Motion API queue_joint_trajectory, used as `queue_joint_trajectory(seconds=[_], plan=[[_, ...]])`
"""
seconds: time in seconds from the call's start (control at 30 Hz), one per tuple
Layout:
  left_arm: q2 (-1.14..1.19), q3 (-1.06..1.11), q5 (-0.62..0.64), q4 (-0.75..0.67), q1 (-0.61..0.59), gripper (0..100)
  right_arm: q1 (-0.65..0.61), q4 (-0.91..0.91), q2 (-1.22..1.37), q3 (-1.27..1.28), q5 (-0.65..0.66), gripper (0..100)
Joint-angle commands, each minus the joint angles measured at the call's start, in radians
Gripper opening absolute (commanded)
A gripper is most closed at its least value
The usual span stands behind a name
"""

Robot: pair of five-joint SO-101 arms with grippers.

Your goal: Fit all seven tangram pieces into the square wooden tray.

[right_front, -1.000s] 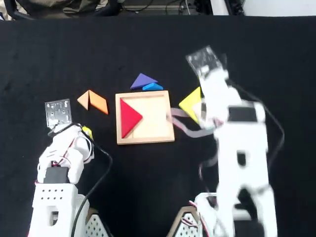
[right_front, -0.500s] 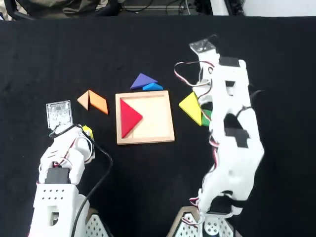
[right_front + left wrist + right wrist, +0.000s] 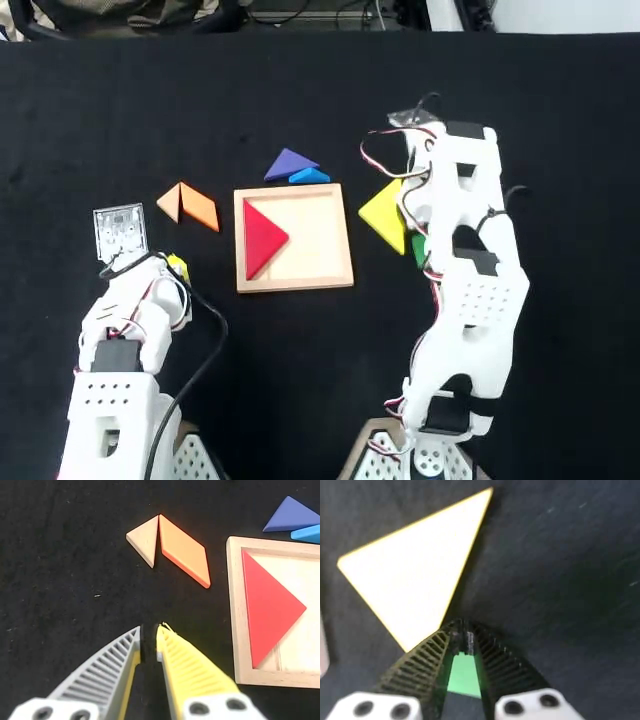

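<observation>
Swinging in over the last second, the right arm has settled lower over the pieces right of the tray. Nearest, the left gripper (image 3: 150, 630) hangs empty over the black table, grey and yellow fingers nearly closed, left of the square wooden tray (image 3: 295, 285). The right gripper (image 3: 462, 634) has its black tips closed, just beside the large yellow triangle (image 3: 383, 213), with a green piece (image 3: 418, 247) showing in the gap behind them. A large red triangle (image 3: 262, 238) lies in the tray's left half. Left of the tray, an orange parallelogram (image 3: 201, 209) touches a small pale-orange triangle (image 3: 169, 202). Beyond the far rim lie a small blue triangle (image 3: 309, 176) and a purple triangle (image 3: 290, 162).
</observation>
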Motion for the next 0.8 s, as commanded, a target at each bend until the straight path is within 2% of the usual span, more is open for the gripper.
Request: queue_joint_trajectory(seconds=[0.0, 0.2, 0.33, 0.57, 0.77], plan=[[-0.006, -0.010, 0.006, -0.020, 0.013, 7, -0.077, 0.084, -0.012, -0.039, 0.071, 1.1], [-0.006, -0.008, 0.005, -0.020, 0.013, 7, -0.044, 0.095, -0.127, -0.111, 0.137, 1.1], [0.002, 0.013, 0.005, -0.087, 0.015, 7, -0.040, -0.032, -0.170, -0.171, 0.129, 1.1], [-0.005, 0.027, 0.006, -0.103, 0.013, 7, -0.106, -0.359, -0.062, -0.153, 0.130, 1.1], [-0.006, 0.027, 0.008, -0.104, 0.013, 7, -0.114, -0.348, 0.067, -0.220, 0.132, 1.1]])
